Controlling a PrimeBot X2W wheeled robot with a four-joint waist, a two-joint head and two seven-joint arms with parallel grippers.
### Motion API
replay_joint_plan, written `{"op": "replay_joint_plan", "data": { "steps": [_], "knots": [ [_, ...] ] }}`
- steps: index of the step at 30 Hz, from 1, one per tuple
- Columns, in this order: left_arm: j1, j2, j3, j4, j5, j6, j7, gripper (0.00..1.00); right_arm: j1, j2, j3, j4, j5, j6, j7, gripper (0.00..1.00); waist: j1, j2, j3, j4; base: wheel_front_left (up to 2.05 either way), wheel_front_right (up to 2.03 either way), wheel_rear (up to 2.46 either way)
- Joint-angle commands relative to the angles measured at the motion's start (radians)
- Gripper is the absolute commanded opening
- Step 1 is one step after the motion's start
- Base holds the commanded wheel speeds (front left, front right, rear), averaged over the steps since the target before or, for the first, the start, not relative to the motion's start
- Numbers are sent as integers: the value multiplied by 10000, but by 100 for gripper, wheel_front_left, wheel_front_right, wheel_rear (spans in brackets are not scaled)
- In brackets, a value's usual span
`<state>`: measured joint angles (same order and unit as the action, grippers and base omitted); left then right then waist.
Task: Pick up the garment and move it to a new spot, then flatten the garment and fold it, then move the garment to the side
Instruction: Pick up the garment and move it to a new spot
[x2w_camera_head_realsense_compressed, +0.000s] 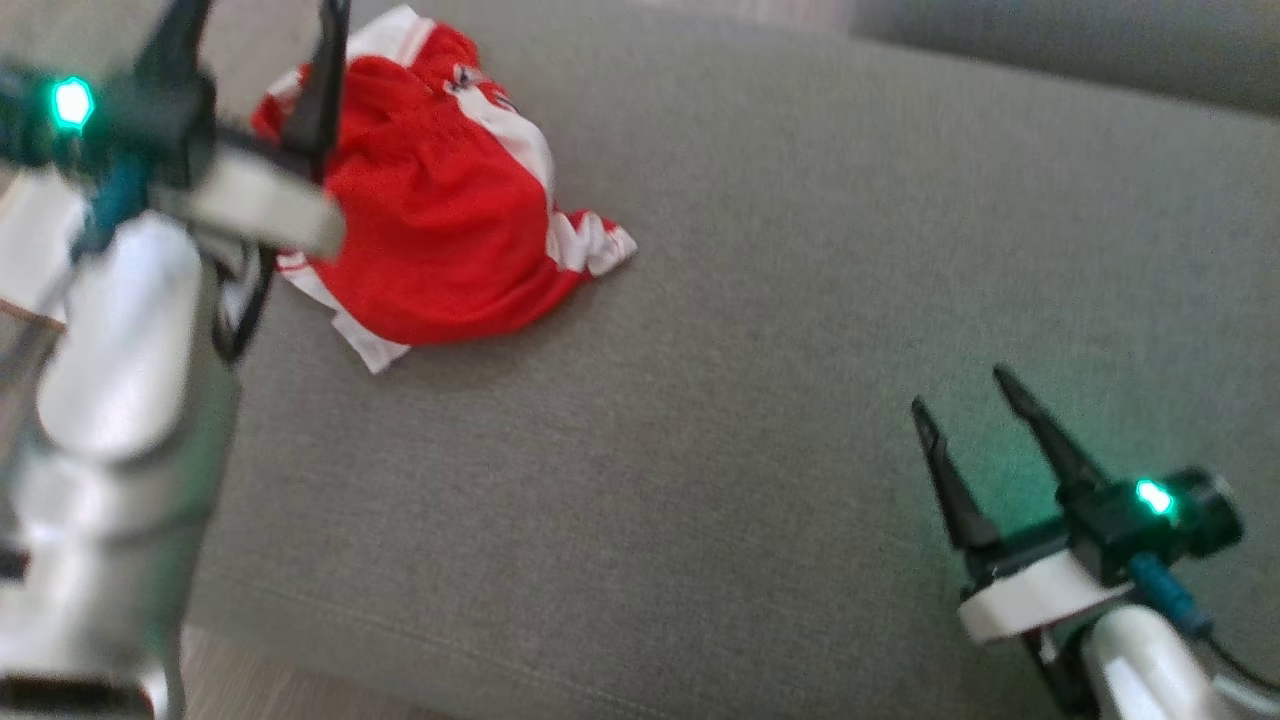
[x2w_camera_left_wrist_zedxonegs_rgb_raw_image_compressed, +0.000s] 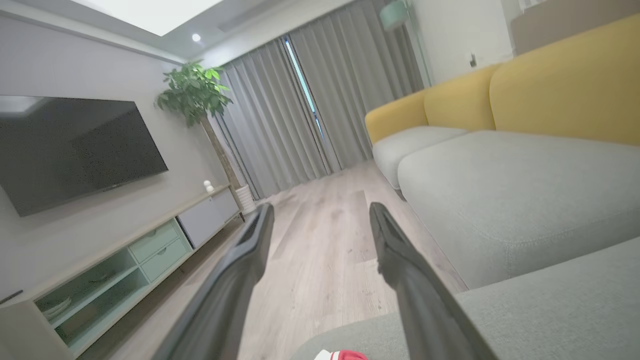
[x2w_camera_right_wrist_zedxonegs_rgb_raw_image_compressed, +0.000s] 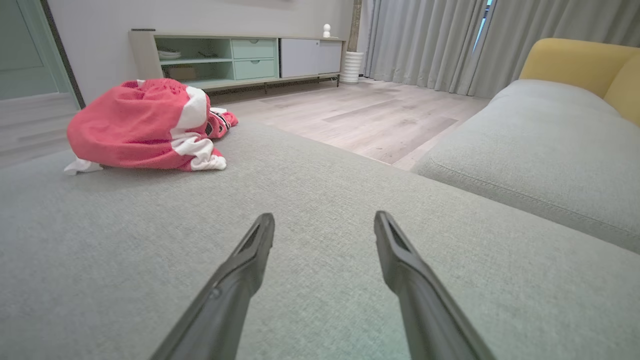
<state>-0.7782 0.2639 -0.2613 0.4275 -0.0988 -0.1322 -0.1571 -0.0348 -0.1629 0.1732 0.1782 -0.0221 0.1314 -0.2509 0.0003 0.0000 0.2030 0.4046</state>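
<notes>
Garment (x2w_camera_head_realsense_compressed: 440, 220) pickup, opening step of the task, judged not yet under way. Red with white trim, crumpled in a heap at eleven o'clock in the head view, on the grey sofa seat (x2w_camera_head_realsense_compressed: 800, 300) near its edge, held by nothing. Left gripper (x2w_camera_head_realsense_compressed: 262, 40) at eleven o'clock too, fingers spread wide, over the heap's left side; contact hard to tell through blur. In the left wrist view, just a red-and-white scrap at six o'clock, with fingers aimed past it into the room. Right gripper (x2w_camera_head_realsense_compressed: 958, 390) at five o'clock, equally wide and empty, well apart from the cloth, low over bare seat. Next, in all likelihood: tilting the left wrist down, sinking onto a thick fold, closing, lifting, then carrying toward open seat at three o'clock. Beyond the sofa, at eleven o'clock in the right wrist view, a TV cabinet (x2w_camera_right_wrist_zedxonegs_rgb_raw_image_compressed: 235, 50): drawers shut, open shelves holding a few pale items too small to name. White pot (x2w_camera_right_wrist_zedxonegs_rgb_raw_image_compressed: 352, 67) beside it, holding a tree trunk.
</notes>
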Motion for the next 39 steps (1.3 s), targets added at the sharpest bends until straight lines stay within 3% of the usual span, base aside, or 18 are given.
{"op": "replay_joint_plan", "data": {
  "steps": [1, 6, 10, 12, 17, 22, 23, 25, 31, 39],
  "knots": [
    [-728, 475, 118, 28, -188, 20, 316, 100, -388, -275, 277, -389, -127, -7, -109, 100, -3, 0, 951, -438, 0, 0, 0],
    [-2797, 506, -935, 1878, -1636, 18, 2438, 100, -676, -1067, 223, -710, -264, -7, -109, 100, -3, 0, 1997, -638, 0, 0, 0],
    [-3888, 757, -1778, 3471, -3217, 17, 4448, 100, -650, -1470, 217, -981, -247, -7, -109, 100, -3, 0, 2548, -832, 0, 0, 0],
    [-4129, 816, -2070, 3861, -3758, 17, 4969, 100, -623, -1564, 180, -1142, -260, -7, -109, 100, -3, 0, 2763, -830, 0, 0, 0],
    [-4193, 980, -2850, 4545, -4647, 16, 5542, 100, -633, -1751, 236, -1375, -273, -7, -109, 100, -3, 0, 3021, -918, 0, 0, 0],
    [-4126, 1162, -3344, 5198, -4936, 16, 5278, 100, -785, -1812, 228, -1449, -253, -7, -109, 100, -3, 0, 3158, -988, 0, 0, 0],
    [-4141, 1184, -3433, 5251, -4958, 16, 5089, 91, -807, -1812, 218, -1448, -252, -7, -109, 100, -3, 0, 3171, -985, 0, 0, 0],
    [-4200, 1195, -3591, 5282, -5026, 16, 4630, 0, -821, -1789, 177, -1425, -255, -7, -109, 100, -3, 0, 3167, -948, 0, 0, 0],
    [-4635, 1298, -4250, 5200, -5252, 16, 3762, 0, -747, -1494, 207, -1202, -193, -7, -109, 100, -3, 0, 2619, -819, 0, 0, 0],
    [-5587, 1924, -5544, 4383, -5470, 16, 3297, 0, -892, -518, 507, -810, -51, -7, -109, 100, -3, 0, 930, -1093, 0, 0, 0]
  ]
}}
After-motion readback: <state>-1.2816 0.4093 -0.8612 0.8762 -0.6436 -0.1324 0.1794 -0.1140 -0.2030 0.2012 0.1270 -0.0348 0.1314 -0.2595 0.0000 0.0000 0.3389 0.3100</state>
